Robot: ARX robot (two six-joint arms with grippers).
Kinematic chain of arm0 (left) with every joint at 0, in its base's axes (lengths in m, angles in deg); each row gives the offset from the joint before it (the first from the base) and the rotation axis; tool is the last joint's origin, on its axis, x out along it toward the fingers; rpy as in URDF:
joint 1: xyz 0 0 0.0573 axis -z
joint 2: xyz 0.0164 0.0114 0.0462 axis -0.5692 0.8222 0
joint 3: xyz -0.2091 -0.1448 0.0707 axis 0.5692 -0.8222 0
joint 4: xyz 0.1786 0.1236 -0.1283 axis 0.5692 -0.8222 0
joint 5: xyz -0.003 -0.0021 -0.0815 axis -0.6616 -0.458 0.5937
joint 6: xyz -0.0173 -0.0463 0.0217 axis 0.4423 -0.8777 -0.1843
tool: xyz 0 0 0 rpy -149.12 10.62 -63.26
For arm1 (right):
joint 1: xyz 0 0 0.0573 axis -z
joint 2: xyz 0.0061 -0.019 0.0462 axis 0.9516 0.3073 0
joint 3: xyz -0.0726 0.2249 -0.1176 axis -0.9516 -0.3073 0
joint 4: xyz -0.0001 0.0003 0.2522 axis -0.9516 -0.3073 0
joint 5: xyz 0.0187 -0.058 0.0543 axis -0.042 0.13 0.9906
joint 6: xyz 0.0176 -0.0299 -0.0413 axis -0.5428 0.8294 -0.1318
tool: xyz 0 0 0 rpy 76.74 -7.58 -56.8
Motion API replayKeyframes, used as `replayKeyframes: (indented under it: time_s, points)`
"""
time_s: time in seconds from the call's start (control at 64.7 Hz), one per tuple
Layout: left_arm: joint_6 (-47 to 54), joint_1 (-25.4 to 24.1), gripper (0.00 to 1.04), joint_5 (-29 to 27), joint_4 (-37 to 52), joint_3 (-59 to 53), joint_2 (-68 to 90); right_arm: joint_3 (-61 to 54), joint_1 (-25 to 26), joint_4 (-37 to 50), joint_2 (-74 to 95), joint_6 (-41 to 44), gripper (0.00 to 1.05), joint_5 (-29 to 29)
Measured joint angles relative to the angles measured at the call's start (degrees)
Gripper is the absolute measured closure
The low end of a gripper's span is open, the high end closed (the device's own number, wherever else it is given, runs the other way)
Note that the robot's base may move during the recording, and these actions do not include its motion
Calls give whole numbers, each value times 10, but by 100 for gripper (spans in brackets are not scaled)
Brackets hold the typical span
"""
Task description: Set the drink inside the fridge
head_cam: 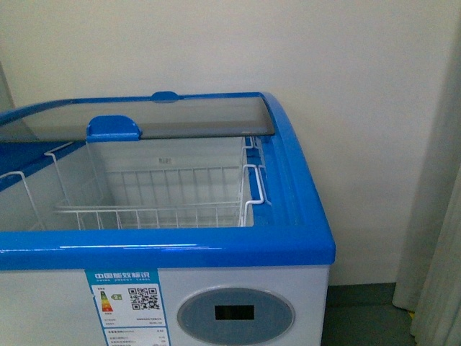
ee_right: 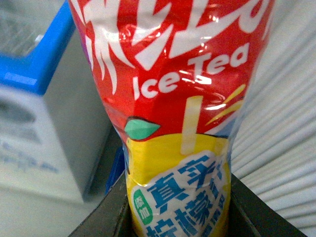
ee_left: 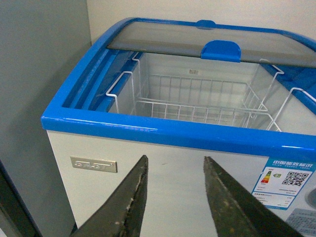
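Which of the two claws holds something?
The right gripper: it clamps the red-and-yellow-labelled plastic ice tea bottle. The left gripper is open, empty.

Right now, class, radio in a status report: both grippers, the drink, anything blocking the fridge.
Left gripper open, holding nothing, facing fridge front. Right gripper shut on drink. Glass lid open, wire basket exposed; nothing blocking seen.

Soft, even indoor light in all views; no hard shadows. Front view slightly hazy, thin highlight streak along fridge (head_cam: 166, 251) rim. Right wrist view: small glare patches on drink (ee_right: 197, 79) wrap; background behind it blurred.
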Motion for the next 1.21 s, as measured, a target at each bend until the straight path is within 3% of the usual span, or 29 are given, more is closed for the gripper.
replayKeyframes:
  time_s: [0.108, 0.17, 0.216, 0.309, 0.448, 0.711, 0.727, 0.773, 0.943, 1.206]
  points:
    - [8, 26, 86, -32, 1, -12, -16, 18, 0, 37, 60, 103, 69, 60]
    - [10, 75, 96, -93, 1, -20, -24, 48, -1, 69, 113, 169, 69, 80]
    - [9, 97, 103, -99, 1, -24, -29, 74, -5, 85, 153, 210, 69, 91]
    - [14, 109, 102, -105, 4, -36, -37, 160, -24, 97, 278, 323, 69, 118]
    - [14, 110, 102, -107, 6, -47, -46, 257, -56, 68, 413, 412, 69, 121]
    - [14, 110, 102, -107, 8, -62, -58, 449, -146, 59, 639, 437, 69, 83]
    - [14, 110, 102, -107, 10, -71, -67, 535, -183, 49, 729, 442, 69, 80]
    - [14, 111, 102, -107, 12, -82, -79, 565, -195, 47, 761, 445, 69, 78]
    - [14, 111, 102, -108, 12, -87, -85, 658, -222, 44, 863, 468, 69, 70]
    - [14, 111, 102, -108, 12, -87, -85, 691, -227, 43, 918, 481, 69, 61]
